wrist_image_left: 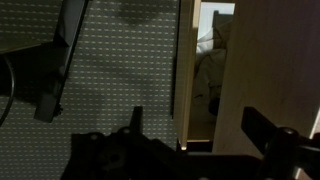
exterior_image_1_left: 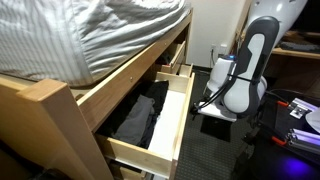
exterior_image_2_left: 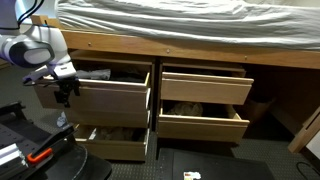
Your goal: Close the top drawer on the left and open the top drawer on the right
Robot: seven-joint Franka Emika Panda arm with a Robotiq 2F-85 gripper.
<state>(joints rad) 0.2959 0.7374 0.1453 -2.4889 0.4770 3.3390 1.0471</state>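
top left drawer [exterior_image_2_left: 112, 98]: pulled out, left-centre of frame
gripper [exterior_image_2_left: 66, 92]: at that drawer front's outer end, frame left
jaws: spread wide in wrist view, holding nothing
top right drawer [exterior_image_2_left: 205, 88]: centre-right, well apart from gripper

The white arm [exterior_image_2_left: 33, 50] is bent at the elbow and leans forward in both exterior views. Its dark tool [exterior_image_2_left: 63, 90] points downward. In the wrist view, its two fingers [wrist_image_left: 258, 128] stand wide apart.
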